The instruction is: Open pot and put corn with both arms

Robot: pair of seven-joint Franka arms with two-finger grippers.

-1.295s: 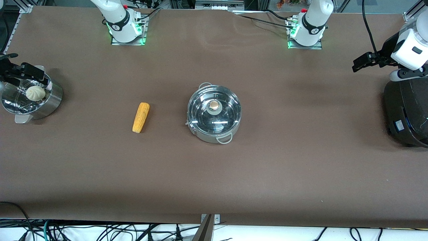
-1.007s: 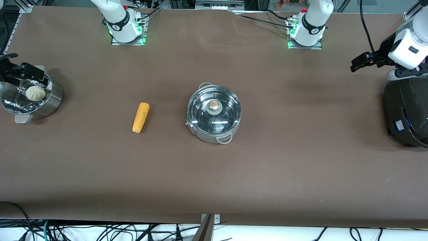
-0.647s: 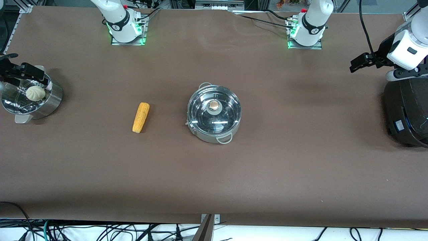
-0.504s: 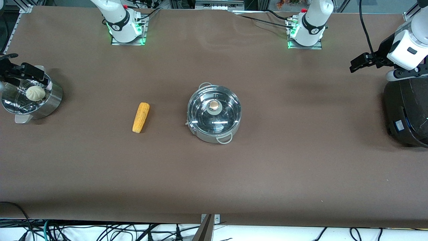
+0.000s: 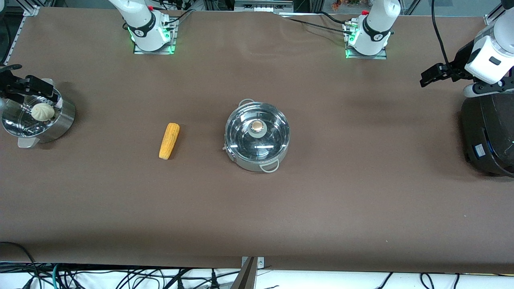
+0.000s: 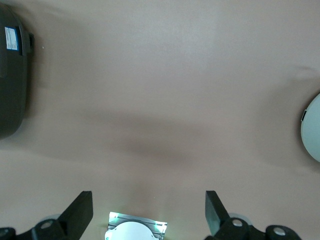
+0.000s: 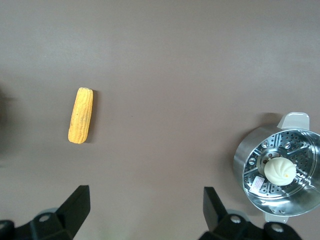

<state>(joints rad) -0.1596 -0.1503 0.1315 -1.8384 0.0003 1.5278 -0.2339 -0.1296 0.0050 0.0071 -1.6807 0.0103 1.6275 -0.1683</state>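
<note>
The pot point(image 5: 257, 136) sits near the middle of the table point(image 5: 321, 200) with its glass lid point(image 5: 257, 134) on and the tan knob point(image 5: 257, 127) at the lid's centre. The corn point(image 5: 169, 141) lies flat on the bare surface beside the pot, toward the right arm's end of the table and apart from the pot. The left gripper point(image 5: 433, 75) hangs in the air near the edge at the left arm's end, just beside the black cooker point(image 5: 488, 136), well apart from the pot; its fingers point(image 6: 80, 212) are spread wide with nothing between them. The right gripper point(image 5: 20, 84) is up over the steamer point(image 5: 38, 118) with the white bun point(image 5: 42, 111) in it, at the edge of the right arm's end, well apart from the corn; its fingers point(image 7: 76, 207) are also spread wide and empty.
</note>
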